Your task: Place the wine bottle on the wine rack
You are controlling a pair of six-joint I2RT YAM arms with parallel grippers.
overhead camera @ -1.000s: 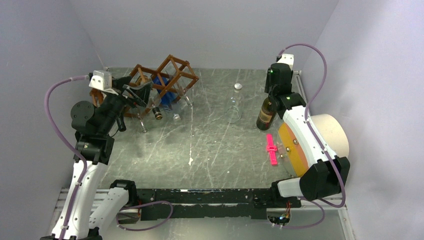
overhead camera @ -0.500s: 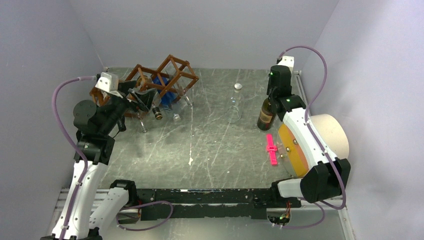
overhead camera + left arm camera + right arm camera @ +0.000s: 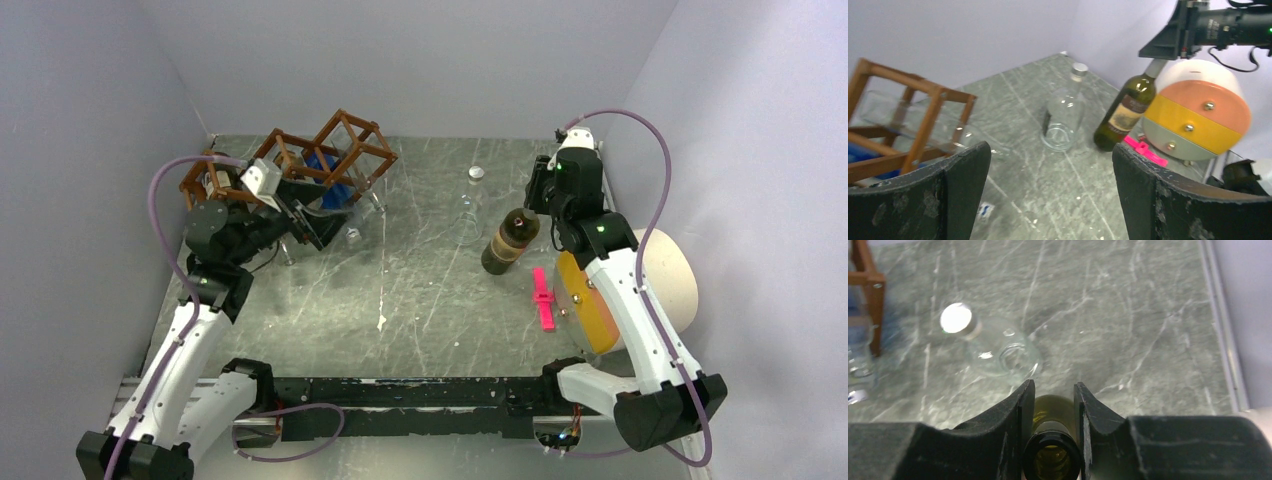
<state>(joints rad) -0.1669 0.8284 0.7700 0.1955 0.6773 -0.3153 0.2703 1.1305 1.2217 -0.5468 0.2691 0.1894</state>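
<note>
The wine bottle (image 3: 505, 243) is dark green with a tan label and leans with its base toward the left. My right gripper (image 3: 531, 207) is shut on its neck. In the right wrist view the fingers (image 3: 1024, 407) clamp the neck just below the open mouth (image 3: 1052, 460). The bottle also shows in the left wrist view (image 3: 1125, 112). The reddish-brown wine rack (image 3: 335, 155) stands at the far left, with its bars at the left edge of the left wrist view (image 3: 923, 125). My left gripper (image 3: 318, 228) is open and empty in front of the rack, jaws wide apart (image 3: 1050, 150).
A clear glass bottle (image 3: 468, 208) with a silver cap stands upright just left of the wine bottle (image 3: 1063, 120). A pink clip (image 3: 543, 300) lies on the table by a round drum with an orange and yellow face (image 3: 640, 285). Blue and clear items sit in the rack (image 3: 322, 172).
My right gripper has tipped the wine bottle from upright to leaning left and shifted it leftward. My left arm has swung right, bringing its gripper across the front of the rack.
</note>
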